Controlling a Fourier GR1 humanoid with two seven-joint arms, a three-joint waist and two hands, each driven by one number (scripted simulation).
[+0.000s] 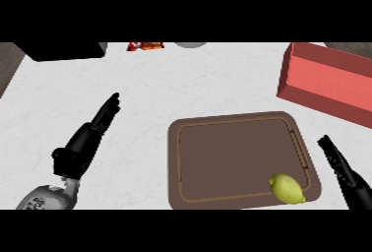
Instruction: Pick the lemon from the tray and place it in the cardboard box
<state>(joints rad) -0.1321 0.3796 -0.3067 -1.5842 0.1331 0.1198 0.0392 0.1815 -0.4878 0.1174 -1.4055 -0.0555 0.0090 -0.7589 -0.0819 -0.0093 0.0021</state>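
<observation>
Lemon [286, 188] sits in the near-right corner of the brown tray [218, 147], untouched. Right hand [349, 179] is just beside the tray's right rim, fingers straight, holding nothing. Left hand [91, 133] rests open on the counter, well left of the tray. Box [327, 83] (reads red, far right) is well apart from the lemon. Nothing done yet: grasp, carry and drop all remain.
</observation>
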